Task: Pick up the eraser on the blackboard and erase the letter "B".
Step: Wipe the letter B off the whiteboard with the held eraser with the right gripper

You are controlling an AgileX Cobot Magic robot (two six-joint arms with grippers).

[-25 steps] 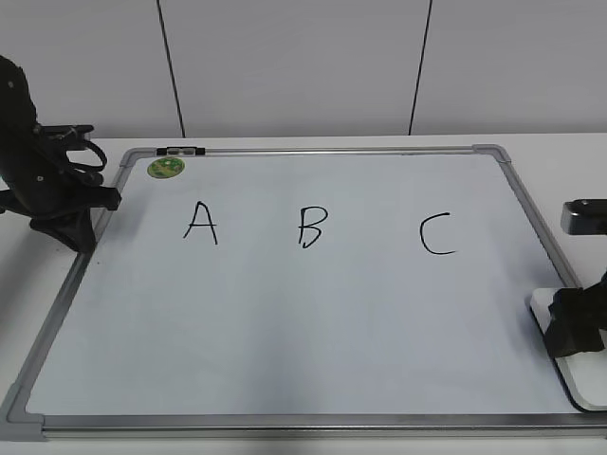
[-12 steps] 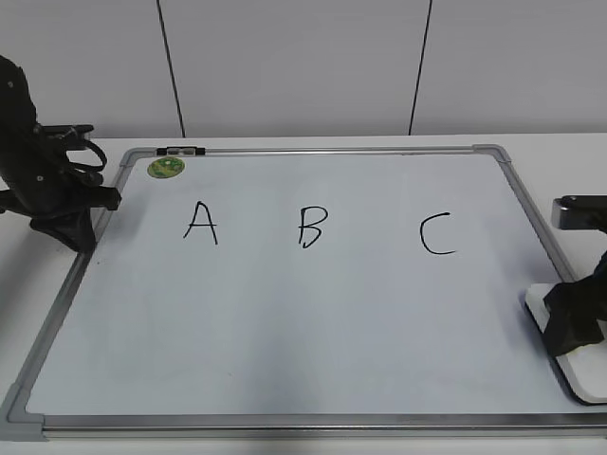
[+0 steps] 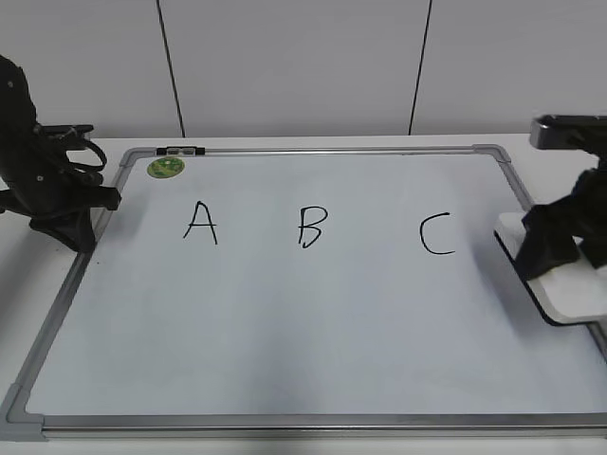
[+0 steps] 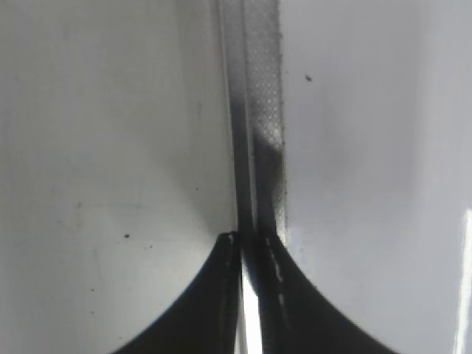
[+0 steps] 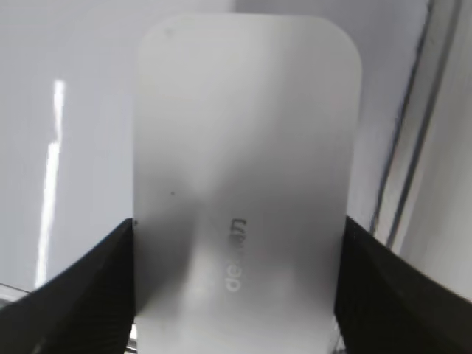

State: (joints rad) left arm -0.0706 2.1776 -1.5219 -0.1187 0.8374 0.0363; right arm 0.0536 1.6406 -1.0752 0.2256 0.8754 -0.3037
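We hold the eraser (image 3: 560,280) in the right claw (image 3: 569,248), pinched on its two long sides, lifted above the right edge of the blackboard (image 3: 285,322), to the right of the "C" (image 3: 437,234). The letter "B" (image 3: 311,226) is further left, between "C" and "A" (image 3: 200,223). On the way the pad could smear the "C" if we carry it too low. Only the right wrist view shows the grip and grey lettering; the left claw (image 4: 247,240), pressed together, rests at the frame's left side.
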